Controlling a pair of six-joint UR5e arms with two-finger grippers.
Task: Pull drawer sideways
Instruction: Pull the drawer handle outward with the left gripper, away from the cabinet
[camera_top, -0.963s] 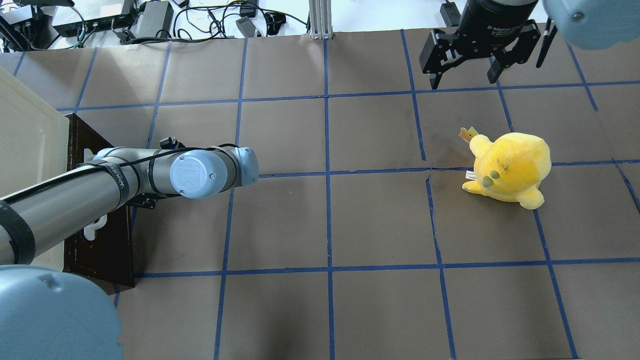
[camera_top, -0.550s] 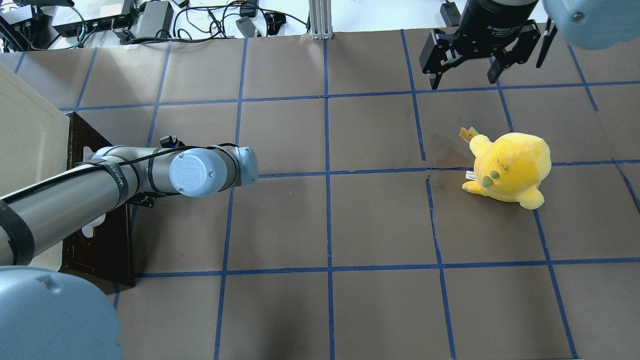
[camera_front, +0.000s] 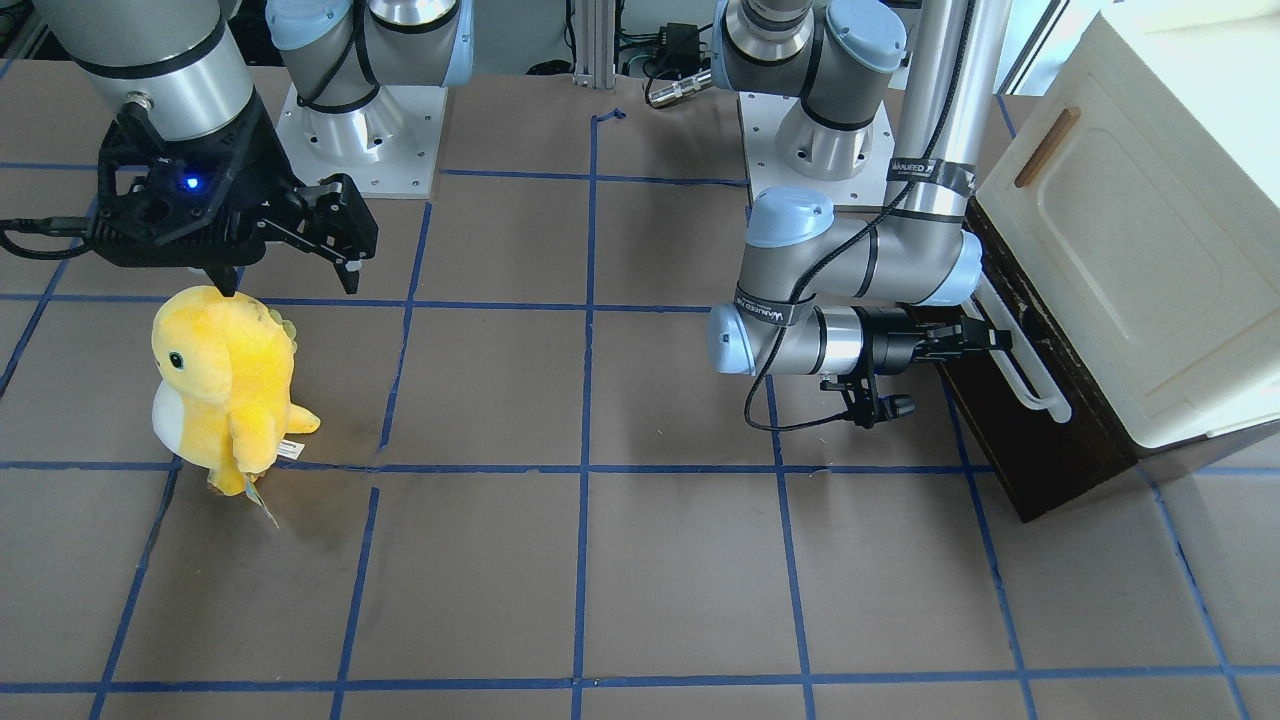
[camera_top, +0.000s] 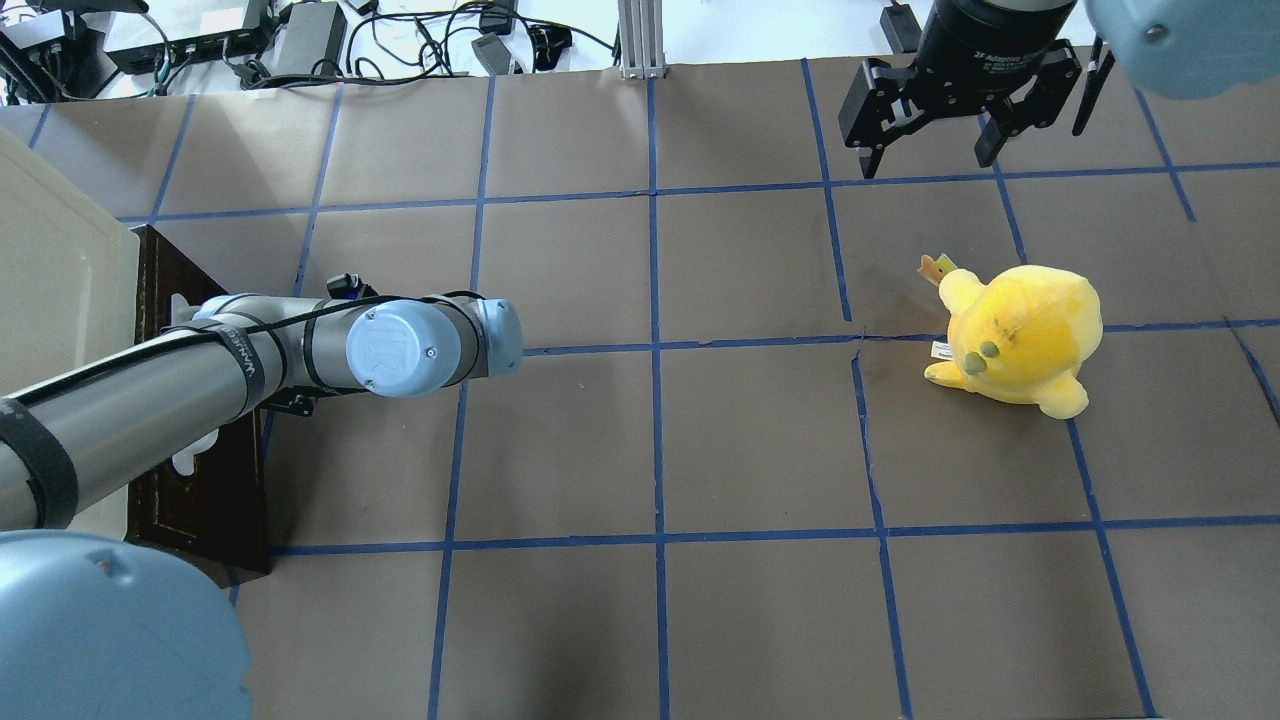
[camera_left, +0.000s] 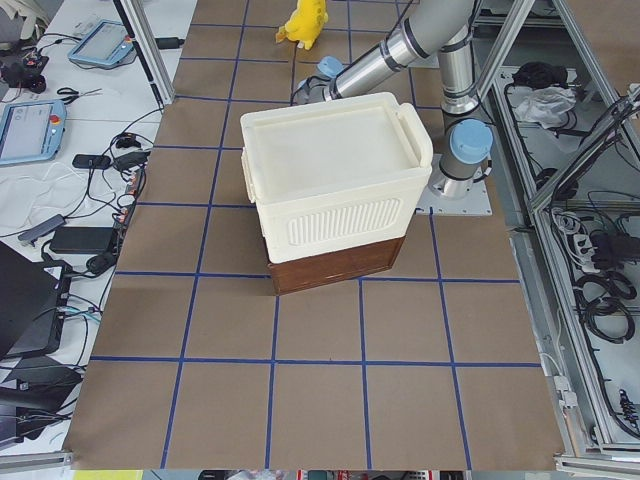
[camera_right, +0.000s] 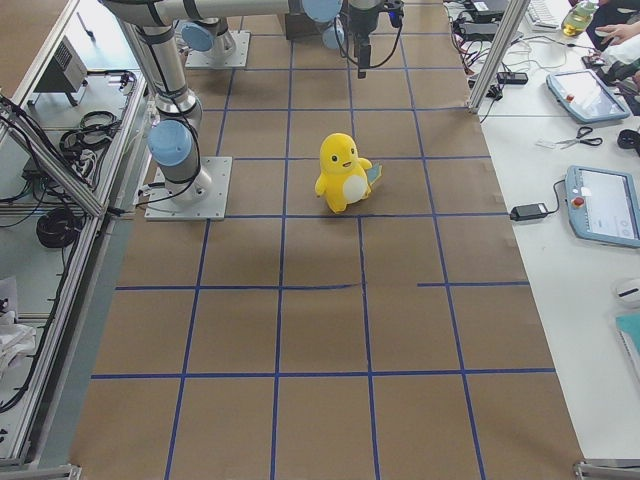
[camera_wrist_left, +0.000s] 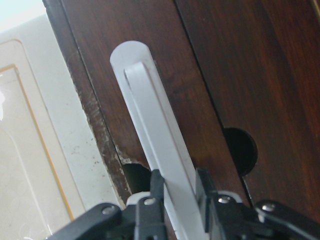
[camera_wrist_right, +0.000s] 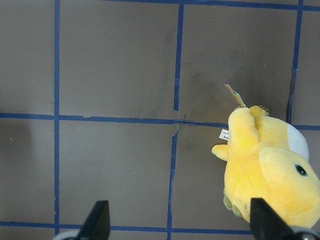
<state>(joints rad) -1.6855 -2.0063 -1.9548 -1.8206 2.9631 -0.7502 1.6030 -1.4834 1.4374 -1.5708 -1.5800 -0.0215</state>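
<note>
The drawer (camera_front: 1010, 440) has a dark brown wooden front under the cream cabinet (camera_front: 1130, 250) at the table's left end. Its long white bar handle (camera_front: 1030, 375) runs along the front. My left gripper (camera_front: 990, 335) is shut on this handle. In the left wrist view its fingers (camera_wrist_left: 150, 200) press both sides of the white bar (camera_wrist_left: 155, 130) against the brown front (camera_wrist_left: 225, 75). In the overhead view the left arm hides that gripper; the drawer front (camera_top: 200, 490) shows below it. The drawer's sides and bottom do not show. My right gripper (camera_top: 925, 150) is open and empty, high at the far right.
A yellow plush toy (camera_top: 1020, 335) stands on the right half of the table, just below the right gripper (camera_front: 290, 275). The cabinet door has a small wooden handle (camera_front: 1047, 147). Blue tape lines grid the brown table. Cables and boxes lie beyond the far edge.
My left arm's wrist has shifted slightly to the right, away from the cabinet, still holding the handle. The right arm and the plush toy have not moved.
</note>
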